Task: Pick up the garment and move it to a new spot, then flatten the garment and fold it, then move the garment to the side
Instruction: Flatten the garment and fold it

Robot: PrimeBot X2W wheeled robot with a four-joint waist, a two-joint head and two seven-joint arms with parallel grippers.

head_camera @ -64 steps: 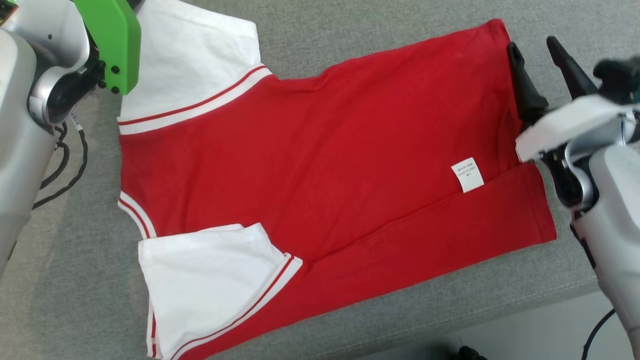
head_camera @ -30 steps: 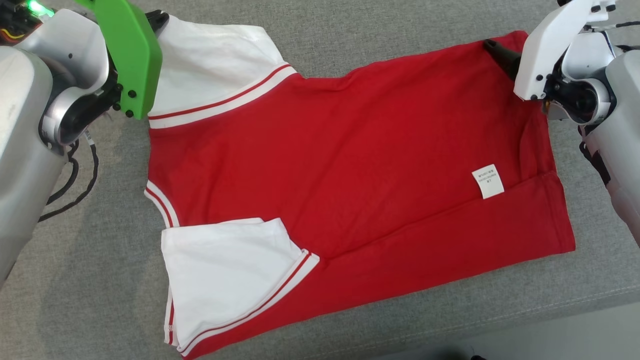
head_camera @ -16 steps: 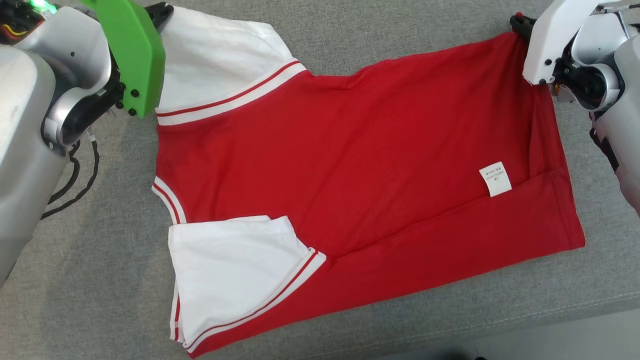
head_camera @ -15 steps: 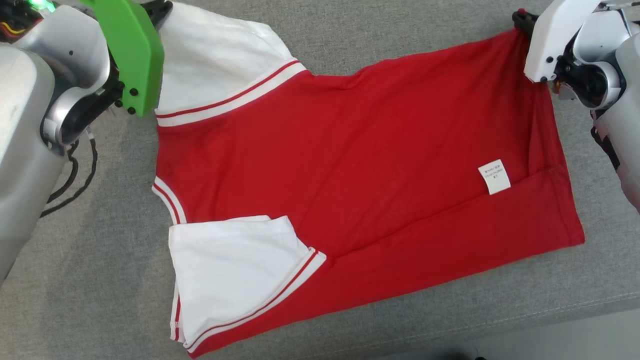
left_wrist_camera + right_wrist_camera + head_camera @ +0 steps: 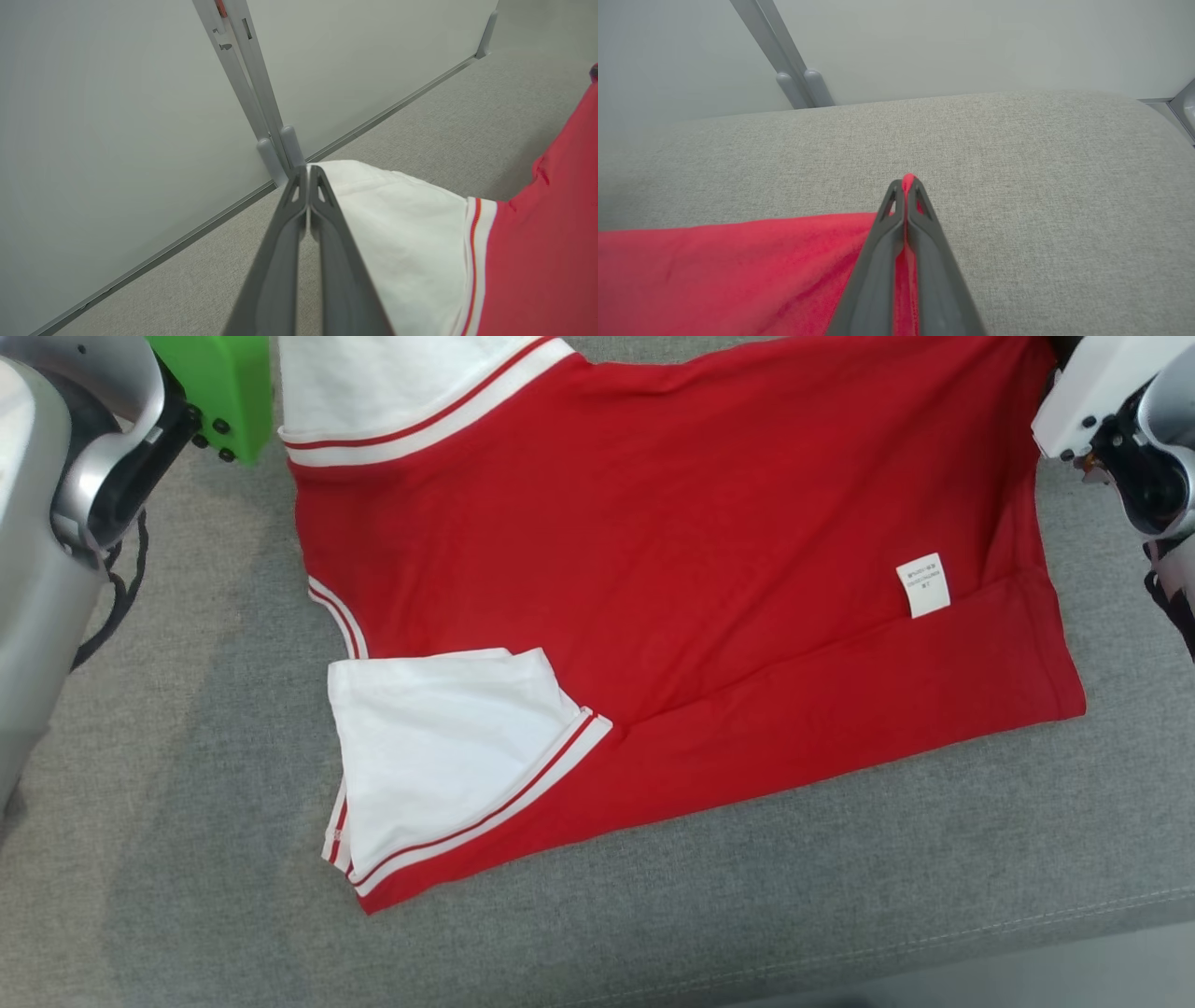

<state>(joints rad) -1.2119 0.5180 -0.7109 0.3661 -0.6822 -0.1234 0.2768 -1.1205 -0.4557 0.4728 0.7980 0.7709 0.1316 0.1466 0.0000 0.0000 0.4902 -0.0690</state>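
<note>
Two-point pinch on garment (image 5: 653,523); judged mid-fold.
Clamped by left gripper (image 5: 308,170) on sleeve (image 5: 397,219), by right gripper (image 5: 906,183) on hem (image 5: 908,178); next, lift evenly toward near edge.

1. White sewn-in label (image 5: 923,584) on the red body of the garment (image 5: 653,541), near the hem side. It has a few short lines of dark print, too small and blurred to read.
2. Small red mark (image 5: 218,5) on the grey post (image 5: 252,88), cut off by the frame edge. Can't tell if it's lettering.
3. Net: nothing legible.
</note>
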